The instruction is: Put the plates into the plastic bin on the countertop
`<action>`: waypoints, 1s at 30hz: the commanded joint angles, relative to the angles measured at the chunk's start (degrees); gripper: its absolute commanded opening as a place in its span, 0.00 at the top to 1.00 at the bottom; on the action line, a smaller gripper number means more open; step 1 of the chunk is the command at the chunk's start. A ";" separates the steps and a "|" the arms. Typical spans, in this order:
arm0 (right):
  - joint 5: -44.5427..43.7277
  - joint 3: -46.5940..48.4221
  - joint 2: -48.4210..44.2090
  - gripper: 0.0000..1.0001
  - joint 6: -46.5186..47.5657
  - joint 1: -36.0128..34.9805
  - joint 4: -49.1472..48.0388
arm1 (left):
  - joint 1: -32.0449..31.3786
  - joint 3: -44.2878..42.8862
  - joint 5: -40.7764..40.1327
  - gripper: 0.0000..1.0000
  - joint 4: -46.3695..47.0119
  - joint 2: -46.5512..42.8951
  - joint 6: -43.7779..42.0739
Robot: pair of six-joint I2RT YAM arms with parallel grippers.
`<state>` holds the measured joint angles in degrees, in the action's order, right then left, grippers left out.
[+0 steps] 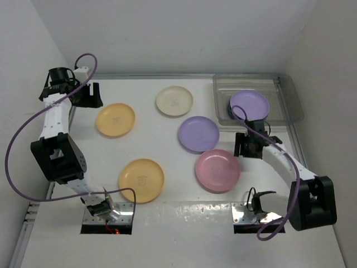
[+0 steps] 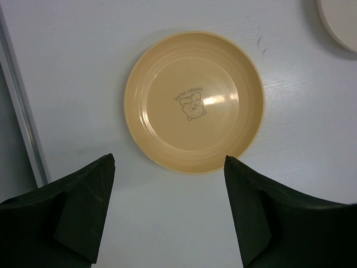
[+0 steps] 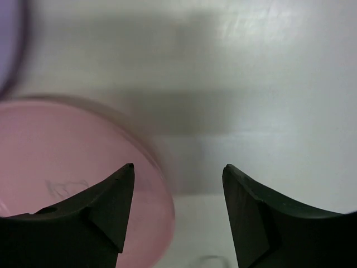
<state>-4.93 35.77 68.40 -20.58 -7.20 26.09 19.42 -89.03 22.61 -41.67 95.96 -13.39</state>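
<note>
Five plates lie on the white countertop (image 1: 167, 223): cream (image 1: 174, 101), lavender (image 1: 198, 134), pink (image 1: 217, 170) and two yellow-orange (image 1: 115, 119), (image 1: 141, 180). The clear plastic bin (image 1: 284, 92) at the back right holds another lavender plate (image 1: 250, 104) on top of a dark teal one (image 1: 227, 110). My left gripper (image 1: 92, 97) is open and empty at the back left; its view shows a yellow-orange plate (image 2: 194, 101) just beyond the open gripper (image 2: 169, 162). My right gripper (image 1: 240, 148) is open and empty, in front of the bin. In its view (image 3: 178, 167) the left fingertip overlaps the pink plate's (image 3: 67, 167) rim.
White walls enclose the table on the left, back and right. A thin metal edge (image 2: 22, 111) runs along the left side. The cream plate's rim (image 2: 340, 22) shows at the top right of the left wrist view, the lavender plate's edge (image 3: 8, 44) at the top left of the right wrist view.
</note>
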 commanded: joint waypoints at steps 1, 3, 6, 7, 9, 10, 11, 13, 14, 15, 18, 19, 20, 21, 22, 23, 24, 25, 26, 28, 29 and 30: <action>1.85 -1.58 0.94 0.36 -0.43 -1.58 1.16 | -0.70 1.40 1.82 0.19 0.27 -4.38 -1.29; 1.68 -2.37 3.12 0.44 -0.60 -1.76 0.72 | -0.70 2.02 2.43 0.19 0.27 -4.99 -1.29; 1.76 -4.30 5.25 0.48 -0.95 -2.38 -1.38 | -0.70 2.54 2.44 0.19 0.27 -6.05 -1.29; 2.11 -4.74 5.51 0.50 -1.13 -2.73 -1.74 | -0.70 2.55 2.44 0.19 0.27 -6.05 -1.29; 2.55 -6.85 5.78 0.59 -0.61 -4.21 -4.10 | -0.70 3.07 2.44 0.19 0.27 -6.67 -1.82; 2.64 -7.55 5.87 0.67 -0.78 -4.66 -4.37 | -0.70 3.08 2.44 0.19 0.27 -6.67 -1.82; 2.21 -6.86 6.30 0.88 -0.26 -4.84 -3.16 | -0.70 3.08 2.44 0.19 0.27 -6.67 -1.82; 0.71 -6.24 5.87 0.99 -1.04 -6.50 -2.27 | -0.70 3.08 2.44 0.19 0.27 -7.19 -1.82; 1.06 -5.80 5.52 1.00 -0.43 -7.38 -1.57 | -0.70 3.60 2.44 0.19 0.27 -7.19 -1.82; 2.54 -5.45 3.60 1.00 0.01 -8.69 -0.87 | -0.70 3.60 2.44 0.19 0.27 -7.19 -1.82; 10.81 -3.27 1.13 1.00 5.98 -11.95 0.54 | -0.70 3.60 1.92 0.19 0.27 -7.19 -2.34; 11.60 -2.55 -0.88 1.00 8.95 -15.00 2.72 | -0.70 3.60 1.91 0.19 0.27 -7.19 -2.34; 13.17 -0.20 -1.51 1.00 9.59 -15.82 3.35 | -0.70 3.60 1.39 0.19 0.27 -7.19 -2.35; 14.15 0.70 -2.91 1.00 10.29 -17.13 4.23 | -0.70 3.60 1.38 0.19 0.27 -7.19 -2.35; 15.29 1.75 -3.27 1.00 10.47 -17.14 4.32 | -0.70 3.00 1.38 0.19 0.27 -6.58 -2.35; 17.56 5.24 -3.97 1.00 9.95 -17.23 3.89 | -0.70 2.99 1.38 0.19 0.27 -6.58 -2.35; 17.76 6.49 -4.33 1.00 8.03 -15.84 0.58 | -0.70 2.99 1.38 0.19 0.27 -6.58 -2.35; 17.41 8.42 -4.42 1.00 5.57 -15.04 -1.02 | -0.70 2.38 1.38 0.19 0.27 -5.97 -2.35; 16.63 10.18 -4.68 1.00 3.98 -13.90 -2.60 | -0.70 2.37 1.38 0.19 0.27 -5.96 -2.35; 11.98 12.64 -2.85 1.00 -5.14 -8.02 -9.55 | -0.70 1.85 1.38 0.19 0.27 -5.26 -2.35; 7.78 14.22 -1.96 1.00 -10.92 -4.17 -11.22 | -0.70 1.85 1.38 0.19 0.27 -4.56 -1.82; 5.13 15.72 1.44 1.00 -14.11 -0.39 -11.58 | -0.70 1.85 0.86 0.19 0.27 -4.56 -1.82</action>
<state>8.05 46.28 66.30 -21.43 -15.68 23.79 19.42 -85.86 23.77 -41.91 91.61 -14.96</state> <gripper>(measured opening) 0.010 0.807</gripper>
